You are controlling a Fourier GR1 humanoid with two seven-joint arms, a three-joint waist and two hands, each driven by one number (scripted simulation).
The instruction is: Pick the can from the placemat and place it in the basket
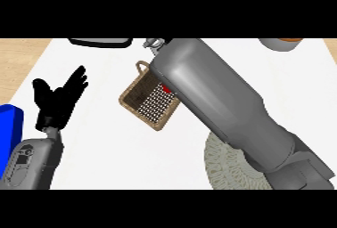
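Worktop (118, 147) is bearing a basket (148, 107); left robot hand (56, 104) is resting spread left of it; right robot hand's state cannot be told.

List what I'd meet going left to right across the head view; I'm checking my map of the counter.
blue object → left hand → basket → placemat. The right forearm crosses above both basket and placemat, so it is left out.

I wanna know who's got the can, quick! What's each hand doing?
Left hand: open, fingers up, holding nothing.
Right hand: hidden behind its grey forearm over the basket, so it cannot be told.
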